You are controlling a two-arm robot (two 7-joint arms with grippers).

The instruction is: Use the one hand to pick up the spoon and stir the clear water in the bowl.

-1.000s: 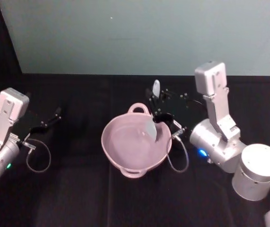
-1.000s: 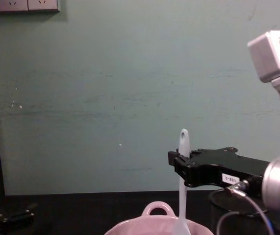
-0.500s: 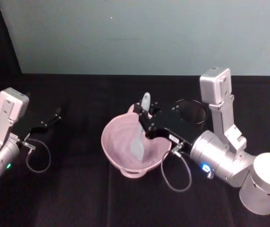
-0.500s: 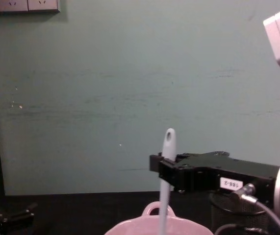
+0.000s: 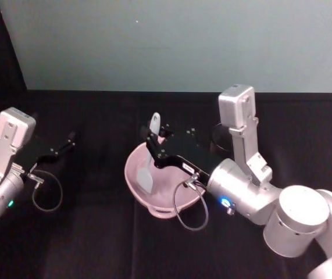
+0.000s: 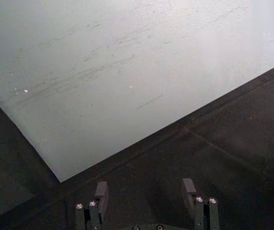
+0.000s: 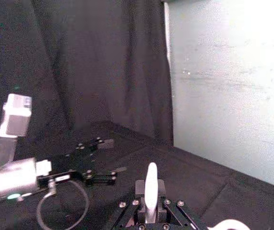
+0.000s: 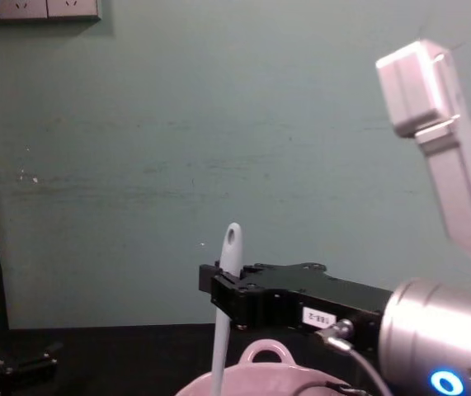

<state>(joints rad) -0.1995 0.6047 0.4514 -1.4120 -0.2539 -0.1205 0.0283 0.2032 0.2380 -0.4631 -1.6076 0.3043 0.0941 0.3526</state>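
Observation:
The pale pink bowl [image 5: 134, 185] sits mid-table on the black cloth; its rim and loop handle [image 8: 266, 356] show low in the chest view. My right gripper [image 5: 152, 145] reaches over the bowl from the right and is shut on the white spoon [image 5: 146, 172], which stands nearly upright with its scoop down inside the bowl's left part. The spoon's handle end with the oval hole [image 8: 232, 238] sticks up above the black gripper [image 8: 219, 290]. In the right wrist view the spoon handle [image 7: 150, 189] rises between the jaws. My left gripper [image 5: 67, 141] is parked at the far left, open.
A black mesh cup [image 5: 217, 135] stands behind the right arm, mostly hidden by it. A teal wall runs along the table's back edge. Loose cables hang by both wrists: one by the left arm [image 5: 45, 192], one in front of the bowl [image 5: 188, 212].
The right gripper has carried the spoon leftward across the bowl, from its right side to its left side. The left arm has not moved.

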